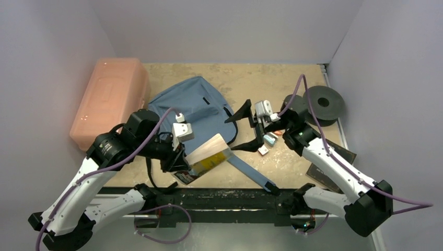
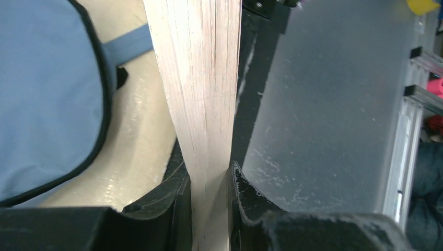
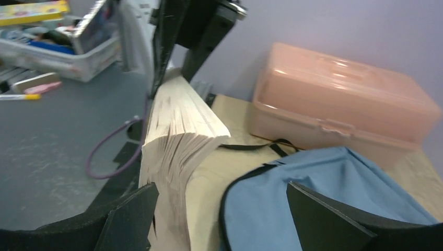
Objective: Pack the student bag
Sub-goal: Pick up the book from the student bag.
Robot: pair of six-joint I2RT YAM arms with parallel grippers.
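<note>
The blue-grey student bag (image 1: 196, 107) lies flat in the middle of the table, one strap trailing toward the near edge. It also shows in the left wrist view (image 2: 47, 94) and the right wrist view (image 3: 324, 193). My left gripper (image 1: 180, 159) is shut on a thick paperback book (image 1: 209, 154), held tilted above the table just near of the bag. Its page edge fills the left wrist view (image 2: 201, 94) between the jaws. My right gripper (image 1: 248, 130) is open and empty, right of the book, facing it (image 3: 177, 141).
A salmon-pink plastic box (image 1: 109, 99) stands at the far left and shows in the right wrist view (image 3: 345, 99). Black spools (image 1: 316, 104) sit at the far right. Small items (image 1: 269, 138) lie beside the right gripper. A dark flat object (image 1: 331, 164) lies at the right edge.
</note>
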